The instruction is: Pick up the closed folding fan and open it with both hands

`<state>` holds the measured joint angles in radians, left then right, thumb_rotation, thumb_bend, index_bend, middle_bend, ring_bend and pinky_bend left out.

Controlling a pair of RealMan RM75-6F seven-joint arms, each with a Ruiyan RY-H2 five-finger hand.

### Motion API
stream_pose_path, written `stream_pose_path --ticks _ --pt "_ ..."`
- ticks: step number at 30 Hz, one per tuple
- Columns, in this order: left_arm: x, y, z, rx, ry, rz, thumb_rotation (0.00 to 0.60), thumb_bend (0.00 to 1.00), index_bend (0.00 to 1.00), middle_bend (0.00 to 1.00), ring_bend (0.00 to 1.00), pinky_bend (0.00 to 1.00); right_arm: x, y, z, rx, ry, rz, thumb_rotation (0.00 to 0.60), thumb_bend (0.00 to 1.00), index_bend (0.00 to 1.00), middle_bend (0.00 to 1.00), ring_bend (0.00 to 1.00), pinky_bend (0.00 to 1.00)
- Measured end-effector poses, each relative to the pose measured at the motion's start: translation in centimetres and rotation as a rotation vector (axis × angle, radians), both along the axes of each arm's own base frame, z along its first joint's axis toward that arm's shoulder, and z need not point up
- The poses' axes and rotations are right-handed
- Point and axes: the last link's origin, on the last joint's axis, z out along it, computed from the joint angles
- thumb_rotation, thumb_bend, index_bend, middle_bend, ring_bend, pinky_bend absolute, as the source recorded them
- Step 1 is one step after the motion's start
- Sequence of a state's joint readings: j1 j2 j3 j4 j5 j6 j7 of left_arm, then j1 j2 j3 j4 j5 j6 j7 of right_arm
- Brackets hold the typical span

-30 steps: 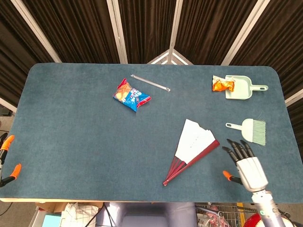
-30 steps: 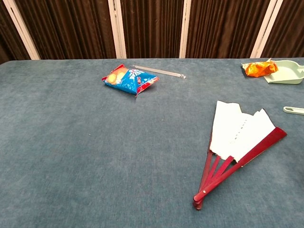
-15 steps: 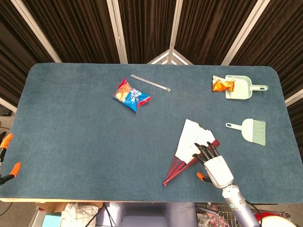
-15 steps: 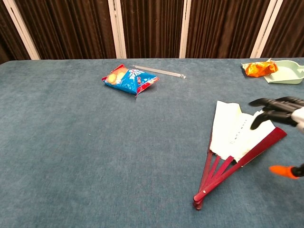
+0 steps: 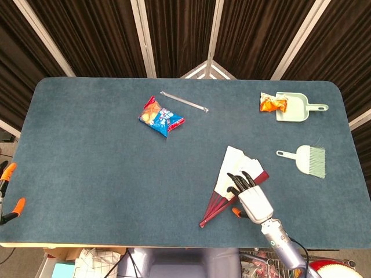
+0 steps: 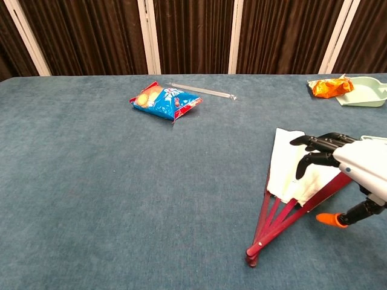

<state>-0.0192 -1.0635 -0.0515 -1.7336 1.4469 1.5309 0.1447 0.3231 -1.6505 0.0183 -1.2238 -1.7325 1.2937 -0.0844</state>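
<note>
One hand (image 5: 251, 197) is poised over the fan (image 5: 233, 182), nothing gripped.
Partly spread already, the fan lies flat on the counter (image 5: 93, 156), right of centre near the front edge, pivot toward the robot. The right hand's fingers (image 6: 314, 151) are held apart and slightly curled above the white leaf, thumb out beside the red outer stick, seemingly lined up for a grasp; contact cannot be told. Only orange tips of the left hand (image 5: 10, 188) are seen at the counter's left edge; its state cannot be judged.
</note>
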Motion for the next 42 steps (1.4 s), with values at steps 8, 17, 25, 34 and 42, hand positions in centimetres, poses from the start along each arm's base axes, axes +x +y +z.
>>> stream_pose_path --ticks 8,17,25,34,42 --pt "0.0 0.2 -0.4 -0.004 0.015 0.008 0.6 0.47 0.02 0.0 0.0 0.0 -1.1 -0.9 -0.3 0.001 0.009 -0.024 0.6 0.19 0.43 0.12 0.19 0.12" --pt "0.2 0.3 -0.8 -0.008 0.03 0.011 0.6 0.47 0.02 0.0 0.0 0.0 -1.8 -1.6 -0.3 0.001 0.012 -0.027 0.6 0.28 0.44 0.12 0.19 0.13" --pt "0.2 0.4 -1.0 -0.009 0.039 0.015 0.6 0.47 0.02 0.0 0.0 0.0 -2.3 -1.9 -0.4 0.003 0.022 -0.028 0.6 0.29 0.45 0.12 0.19 0.13" --pt "0.2 0.5 -1.1 -0.007 0.042 0.018 0.6 0.47 0.02 0.0 0.0 0.0 -2.9 -2.0 -0.6 0.007 0.033 -0.031 0.6 0.29 0.45 0.12 0.19 0.13" --pt "0.3 0.5 -1.3 -0.013 0.046 0.016 0.6 0.47 0.02 0.0 0.0 0.0 -3.4 -2.0 -0.5 0.009 0.033 -0.034 0.6 0.3 0.46 0.12 0.19 0.13"
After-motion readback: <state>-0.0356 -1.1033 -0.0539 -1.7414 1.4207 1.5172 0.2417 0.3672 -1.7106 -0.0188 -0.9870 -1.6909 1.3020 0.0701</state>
